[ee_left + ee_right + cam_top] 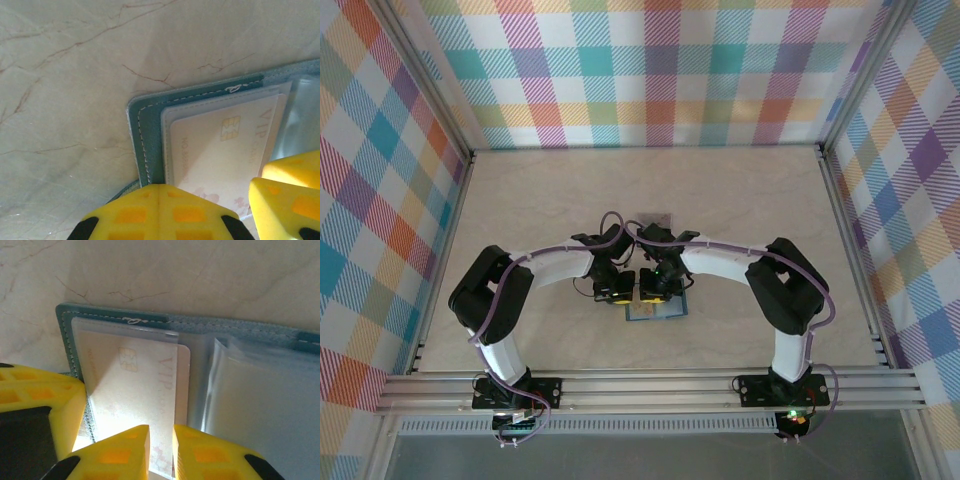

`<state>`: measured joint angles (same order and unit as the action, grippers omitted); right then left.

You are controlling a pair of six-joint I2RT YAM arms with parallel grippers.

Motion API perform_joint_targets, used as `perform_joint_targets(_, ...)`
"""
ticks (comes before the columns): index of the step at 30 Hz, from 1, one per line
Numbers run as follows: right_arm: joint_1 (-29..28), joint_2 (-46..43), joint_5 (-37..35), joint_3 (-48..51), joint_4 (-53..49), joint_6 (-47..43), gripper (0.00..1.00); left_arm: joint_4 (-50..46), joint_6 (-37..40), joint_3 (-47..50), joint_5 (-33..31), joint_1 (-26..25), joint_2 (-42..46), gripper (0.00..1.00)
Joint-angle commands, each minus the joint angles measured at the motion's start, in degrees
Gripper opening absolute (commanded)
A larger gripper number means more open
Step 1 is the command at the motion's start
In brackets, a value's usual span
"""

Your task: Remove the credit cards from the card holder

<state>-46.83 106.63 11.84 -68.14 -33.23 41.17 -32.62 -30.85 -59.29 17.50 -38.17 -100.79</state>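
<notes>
Teal faux-leather with pale contrast stitching round the edge, that's the card holder (240, 328). It's lying open and flat on a cream, marble-veined surface (75, 75), roughly mid-surface right between the two arms in the overhead view. Inside it's all soft, cloudy see-through plastic sleeves (260, 400). The ones on the right panel are a bit crumpled and bowed up, and I can't make out anything in them. The left panel's sleeve has a credit card (135, 390) in it: a thin glossy rectangle with rounded corners, pale and washed out by glare, with a gold chip and "VIP" lettering along one side. Its right-hand long edge pokes out past the sleeve's opening, so it's partly slid out but mostly still in the pocket. The right end effector (161, 435) has chunky yellow ridged fingers drawn nearly together, just a thin slit left. The near part of that exposed card edge sits right in the slit, but it isn't gripping the card yet. The left end effector (157, 192) is fully closed, both yellow fingers pressed flat against each other with nothing between them. Its tips are at the left edge of the holder's left panel, partway along the teal border. The two end effectors sit just beside each other, with the card's near end running between them.
</notes>
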Motion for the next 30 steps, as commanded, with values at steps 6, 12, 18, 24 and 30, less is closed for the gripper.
perform_joint_targets(6,0.5,0.2,-3.8,0.6,-3.0,-0.5,0.24,-1.2,-0.2,1.3,-0.6,-0.7,-0.7,0.0)
perform_joint_targets(12,0.5,-0.6,-4.2,0.3,-3.8,-1.0,0.26,-2.1,-0.1,0.7,-1.0,-0.6,-0.2,0.0)
perform_joint_targets(18,0.5,-3.4,-1.3,0.6,-1.6,0.2,0.32,-2.5,-0.5,-0.5,-0.5,-0.7,1.0,0.0)
perform_joint_targets(24,0.9,-2.4,-1.8,0.9,-2.1,0.1,0.33,-2.9,-0.8,-2.7,0.8,-1.0,1.8,0.0)
perform_joint_targets(30,1.1,-0.7,-2.5,0.8,-2.7,-0.7,0.32,-2.5,-1.2,-4.1,1.4,-2.2,-0.3,0.0)
